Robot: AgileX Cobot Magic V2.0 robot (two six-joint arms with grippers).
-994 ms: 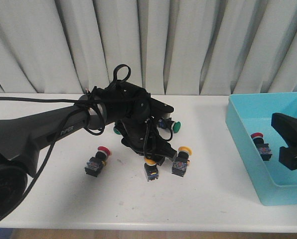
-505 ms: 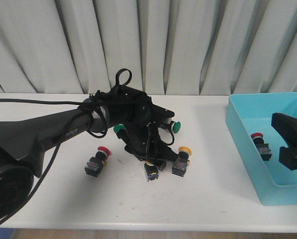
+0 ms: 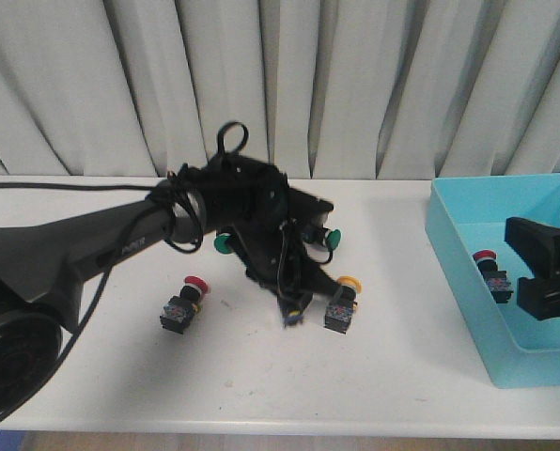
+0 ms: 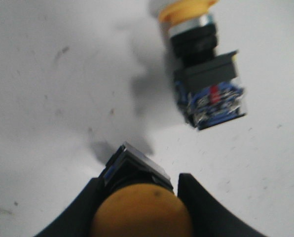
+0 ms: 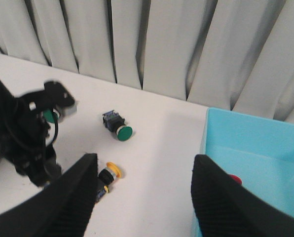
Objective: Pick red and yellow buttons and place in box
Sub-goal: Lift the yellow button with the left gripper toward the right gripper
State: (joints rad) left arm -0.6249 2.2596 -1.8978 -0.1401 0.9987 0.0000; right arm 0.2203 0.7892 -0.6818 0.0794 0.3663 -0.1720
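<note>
Between left end effector (image 4: 137, 207) fingers, yellow-capped button (image 4: 139, 210), black body, seemingly gripped

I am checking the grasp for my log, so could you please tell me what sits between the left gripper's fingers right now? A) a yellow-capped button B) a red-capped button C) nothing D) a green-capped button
A: in the left wrist view a yellow-capped button sits between the left gripper's fingers, while another yellow button lies apart on the table.
</note>
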